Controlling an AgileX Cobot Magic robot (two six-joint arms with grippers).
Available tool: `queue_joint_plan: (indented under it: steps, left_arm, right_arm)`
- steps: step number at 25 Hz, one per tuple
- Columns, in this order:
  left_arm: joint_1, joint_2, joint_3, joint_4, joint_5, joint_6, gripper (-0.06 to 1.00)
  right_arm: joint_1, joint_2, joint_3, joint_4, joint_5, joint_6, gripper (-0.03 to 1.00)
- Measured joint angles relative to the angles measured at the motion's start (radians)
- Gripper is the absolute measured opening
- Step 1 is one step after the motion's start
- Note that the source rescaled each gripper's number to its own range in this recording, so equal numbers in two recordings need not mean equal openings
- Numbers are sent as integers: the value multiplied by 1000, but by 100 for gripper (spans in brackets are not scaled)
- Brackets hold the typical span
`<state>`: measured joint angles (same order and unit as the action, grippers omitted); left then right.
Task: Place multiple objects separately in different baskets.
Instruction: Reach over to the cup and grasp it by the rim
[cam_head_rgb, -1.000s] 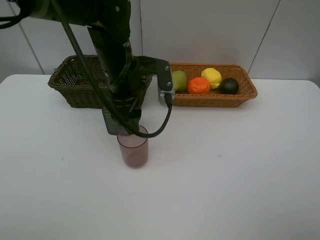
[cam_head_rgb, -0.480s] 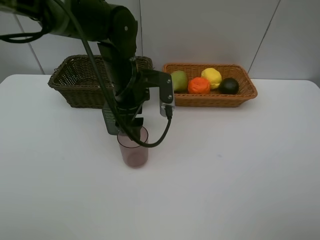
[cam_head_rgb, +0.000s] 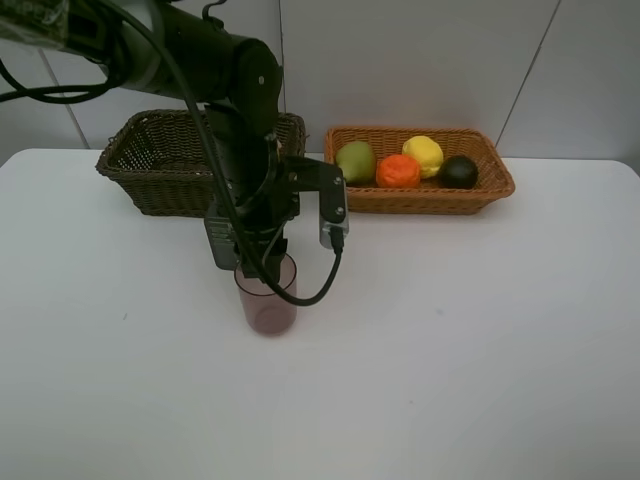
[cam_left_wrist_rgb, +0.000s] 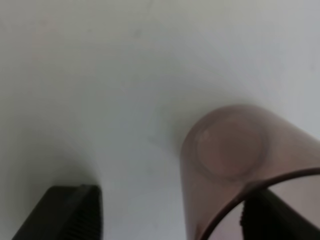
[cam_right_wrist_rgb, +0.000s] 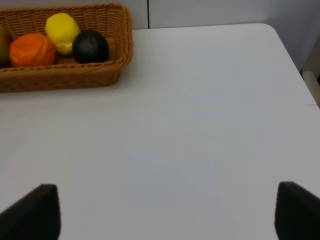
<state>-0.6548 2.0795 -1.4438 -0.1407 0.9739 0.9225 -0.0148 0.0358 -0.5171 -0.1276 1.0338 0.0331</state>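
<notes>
Straddling the wall of the translucent pink cup (cam_head_rgb: 268, 305) from above with the left hand (cam_head_rgb: 262, 265), partly closed and gripping nothing. Standing upright on the counter (cam_head_rgb: 450, 350), directly below that hand, near the dark basket (cam_head_rgb: 140, 175).

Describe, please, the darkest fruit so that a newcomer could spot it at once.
Find the light orange-tan basket at the back right of the white table, where four fruits lie in a row. Take the dark round fruit at the right end, beside the lemon. Unlike the pear, orange and lemon, it is nearly black.
</notes>
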Motion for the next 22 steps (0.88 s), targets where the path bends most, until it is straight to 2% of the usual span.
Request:
queue_joint_plan:
  steps: [4, 5, 6, 22]
  left_arm:
    - [0, 0, 0, 0, 21, 0, 13]
    - [0, 0, 0, 0, 23, 0, 4]
    - [0, 0, 0, 0, 25, 0, 1]
    - [0, -46, -2, 2, 45, 0, 0]
  right_arm:
    - [0, 0, 0, 0, 0, 0, 88]
    - [0, 0, 0, 0, 0, 0, 88]
    - [0, 0, 0, 0, 0, 0, 88]
    - [0, 0, 0, 0, 0, 0, 88]
